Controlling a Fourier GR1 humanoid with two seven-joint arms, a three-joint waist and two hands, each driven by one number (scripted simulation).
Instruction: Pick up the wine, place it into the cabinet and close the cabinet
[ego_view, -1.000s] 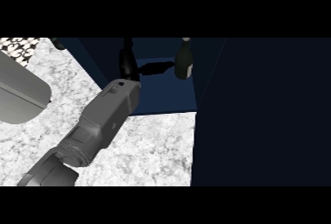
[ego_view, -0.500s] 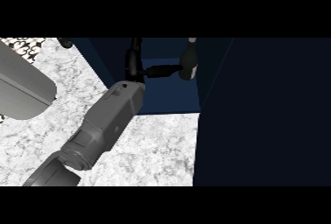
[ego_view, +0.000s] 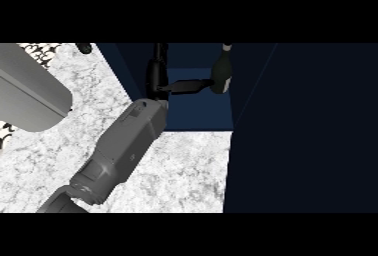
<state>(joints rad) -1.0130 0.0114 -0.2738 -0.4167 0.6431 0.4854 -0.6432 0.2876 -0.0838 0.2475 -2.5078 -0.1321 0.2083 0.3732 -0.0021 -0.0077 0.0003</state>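
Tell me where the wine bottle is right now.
In the head view the bottle stands upright inside the open cabinet, top centre, just right of a hand whose thumb reaches toward it.

No readable text, label, brand, number or sign shows on anything in view.

The wine (ego_view: 221, 72) is a dark bottle with a thin neck and a fat bottom part. It stands up inside the cabinet (ego_view: 198, 110) — a dark blue box with its front open. The bottle is near the right wall of the cabinet — its neck points up.
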